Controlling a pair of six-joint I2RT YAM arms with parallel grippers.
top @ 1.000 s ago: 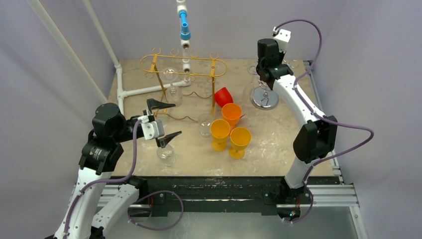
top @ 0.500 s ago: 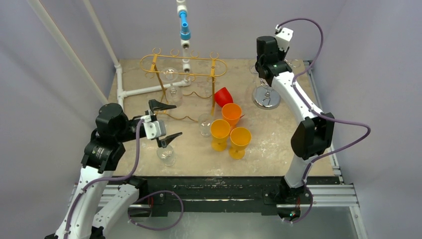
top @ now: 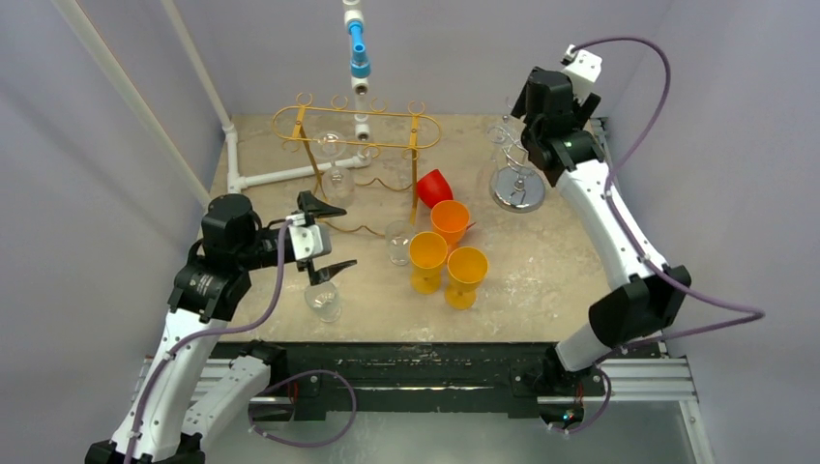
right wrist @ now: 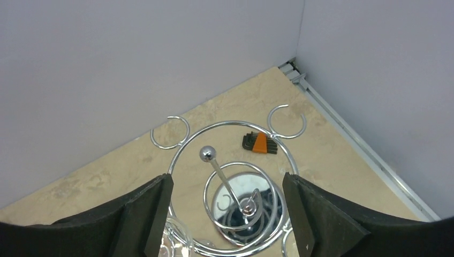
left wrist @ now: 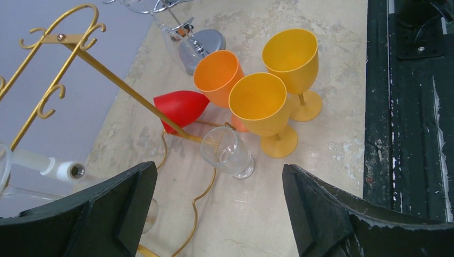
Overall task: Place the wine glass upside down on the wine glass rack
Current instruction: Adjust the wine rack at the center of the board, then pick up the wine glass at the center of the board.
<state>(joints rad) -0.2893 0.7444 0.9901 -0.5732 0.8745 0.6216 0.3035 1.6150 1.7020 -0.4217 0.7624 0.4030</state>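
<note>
The left tool [top: 343,236] hovers on the near side of the gold rack [left wrist: 123,84], its jaws wide apart with nothing between them. The upright wine glass [top: 324,301] stands on the worktop [top: 541,271] just nearer than that tool's lower finger, with its stem vertical and its mouth up. I judge a grasp calls for a short drop toward the near edge, and a flip after that. The left arm is much the nearer.

The right tool [right wrist: 227,179] hangs over the chrome rack [top: 515,190], well to the right of the gold rack, its jaws likewise spread and empty. A hung clear glass [top: 502,135] shows at that rack's left rim.

Counted, there are two racks and, as far as I can tell, four clear glasses — the wine glass, a second clear glass [top: 398,243] by the gold rack's right leg, an inverted glass [top: 336,180] on the gold rack, and the one on the chrome rack. There are also two yellow goblets [top: 427,259], one orange goblet [top: 450,220], and one red goblet [top: 434,187] on its side.
</note>
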